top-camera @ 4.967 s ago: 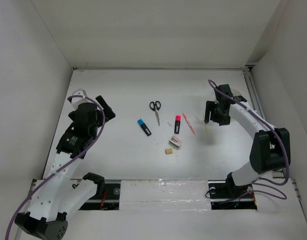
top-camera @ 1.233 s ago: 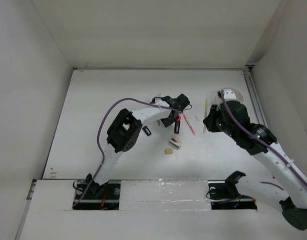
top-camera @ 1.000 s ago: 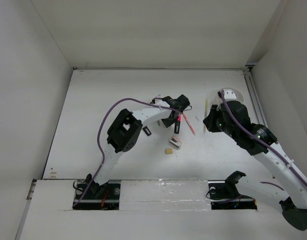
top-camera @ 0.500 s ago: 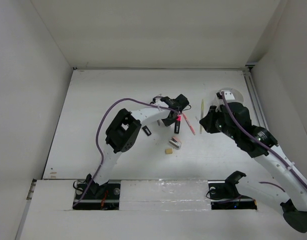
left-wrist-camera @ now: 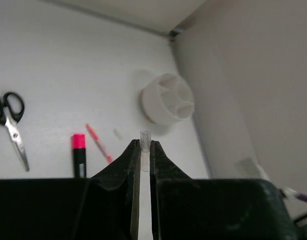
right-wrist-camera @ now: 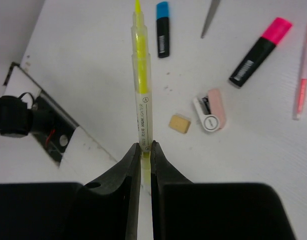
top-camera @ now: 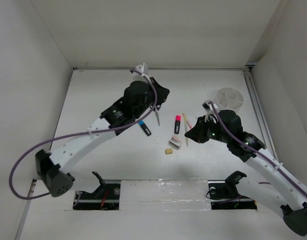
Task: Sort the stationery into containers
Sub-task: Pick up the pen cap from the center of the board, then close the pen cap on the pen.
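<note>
My left gripper (left-wrist-camera: 145, 143) is shut on a small clear tube (left-wrist-camera: 145, 136), held up above the table. The right gripper (right-wrist-camera: 145, 145) is shut on a pale yellow highlighter pen (right-wrist-camera: 142, 85), and in the top view that pen (top-camera: 185, 129) juts out over the items in the middle. Below lie black-handled scissors (left-wrist-camera: 10, 125), a pink-and-black highlighter (top-camera: 177, 123), a blue-and-black highlighter (top-camera: 144, 127), a pink pencil (left-wrist-camera: 99, 142), a tan eraser (top-camera: 169, 150) and a grey-pink sharpener (top-camera: 175, 142). The round white divided container (top-camera: 230, 98) stands at the far right.
White walls close in the table on the left, back and right. The left arm (top-camera: 93, 135) stretches diagonally across the table's left half. A small white scrap (left-wrist-camera: 117, 134) lies near the pink pencil. The table's near edge, with cables, shows in the right wrist view (right-wrist-camera: 48, 135).
The left gripper has shut on the clear tube and lifted back to the left, away from the pink pencil. The right gripper has carried the yellow pen left and nearer, uncovering the container.
</note>
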Controlling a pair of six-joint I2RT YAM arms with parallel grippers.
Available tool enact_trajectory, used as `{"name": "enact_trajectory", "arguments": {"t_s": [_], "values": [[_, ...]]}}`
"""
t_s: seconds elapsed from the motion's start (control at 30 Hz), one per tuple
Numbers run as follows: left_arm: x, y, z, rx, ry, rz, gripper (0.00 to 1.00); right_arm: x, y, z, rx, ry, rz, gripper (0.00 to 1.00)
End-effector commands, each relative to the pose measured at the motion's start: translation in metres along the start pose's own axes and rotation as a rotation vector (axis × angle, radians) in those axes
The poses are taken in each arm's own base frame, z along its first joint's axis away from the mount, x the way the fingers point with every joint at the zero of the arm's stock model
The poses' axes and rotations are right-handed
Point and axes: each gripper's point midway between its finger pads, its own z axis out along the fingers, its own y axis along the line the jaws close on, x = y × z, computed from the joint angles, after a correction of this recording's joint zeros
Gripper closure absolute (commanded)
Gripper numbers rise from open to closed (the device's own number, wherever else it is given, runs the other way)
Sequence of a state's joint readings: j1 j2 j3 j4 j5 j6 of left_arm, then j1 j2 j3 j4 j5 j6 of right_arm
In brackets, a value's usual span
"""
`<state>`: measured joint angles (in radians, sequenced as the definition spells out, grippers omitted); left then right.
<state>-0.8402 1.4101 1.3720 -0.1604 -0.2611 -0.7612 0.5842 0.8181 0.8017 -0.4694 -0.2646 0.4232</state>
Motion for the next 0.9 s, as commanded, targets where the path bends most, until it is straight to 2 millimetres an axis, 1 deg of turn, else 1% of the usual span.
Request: {"name": "enact_trajectory", "arguments": {"t_s": [0.0, 0.03, 0.07, 0.1, 0.13, 0.2, 0.23, 0.33, 0.37, 0.4, 0.43, 0.5, 0.57, 0.63, 0.77, 0.83, 0.87], "values": [[-0.012, -0.031, -0.025, 0.254, -0.07, 0.116, 1.0, -0.018, 0.045, -0.001, -0.234, -0.065, -0.033, 1.0], [-0.022, -0.036, -0.038, 0.289, -0.093, 0.117, 1.0, -0.021, 0.052, 0.001, -0.261, -0.072, -0.036, 1.0], [-0.027, -0.041, -0.044, 0.315, -0.106, 0.112, 1.0, -0.021, 0.058, 0.0, -0.283, -0.071, -0.031, 1.0], [-0.025, -0.04, -0.046, 0.325, -0.106, 0.121, 1.0, -0.021, 0.057, 0.003, -0.283, -0.069, -0.03, 1.0], [-0.023, -0.039, -0.051, 0.334, -0.1, 0.123, 1.0, -0.024, 0.063, 0.005, -0.301, -0.076, -0.015, 1.0], [-0.024, -0.041, -0.052, 0.36, -0.115, 0.127, 1.0, -0.026, 0.068, 0.005, -0.327, -0.076, -0.003, 1.0], [-0.022, -0.039, -0.054, 0.362, -0.118, 0.127, 1.0, -0.025, 0.069, 0.008, -0.334, -0.069, -0.003, 1.0], [-0.024, -0.043, -0.061, 0.4, -0.133, 0.134, 1.0, -0.033, 0.084, 0.003, -0.378, -0.077, -0.016, 1.0], [-0.019, -0.041, -0.059, 0.4, -0.118, 0.138, 1.0, -0.033, 0.084, 0.003, -0.378, -0.077, -0.016, 1.0], [-0.02, -0.042, -0.06, 0.405, -0.126, 0.145, 1.0, -0.037, 0.087, 0.001, -0.383, -0.084, -0.01, 1.0], [-0.017, -0.039, -0.058, 0.399, -0.12, 0.147, 1.0, -0.036, 0.086, 0.004, -0.379, -0.076, -0.007, 1.0], [-0.014, -0.042, -0.059, 0.424, -0.113, 0.149, 1.0, -0.039, 0.089, 0.004, -0.39, -0.078, -0.011, 1.0], [-0.017, -0.045, -0.06, 0.436, -0.125, 0.133, 1.0, -0.038, 0.087, 0.011, -0.384, -0.067, -0.006, 1.0], [-0.018, -0.048, -0.062, 0.452, -0.124, 0.134, 1.0, -0.037, 0.085, 0.013, -0.38, -0.059, -0.003, 1.0], [-0.016, -0.049, -0.062, 0.459, -0.118, 0.136, 1.0, -0.039, 0.087, 0.013, -0.386, -0.068, 0.002, 1.0], [-0.016, -0.049, -0.062, 0.459, -0.118, 0.136, 1.0, -0.042, 0.089, 0.011, -0.39, -0.075, -0.001, 1.0], [-0.013, -0.046, -0.06, 0.452, -0.11, 0.137, 1.0, -0.047, 0.09, 0.01, -0.385, -0.088, -0.003, 1.0]]}}
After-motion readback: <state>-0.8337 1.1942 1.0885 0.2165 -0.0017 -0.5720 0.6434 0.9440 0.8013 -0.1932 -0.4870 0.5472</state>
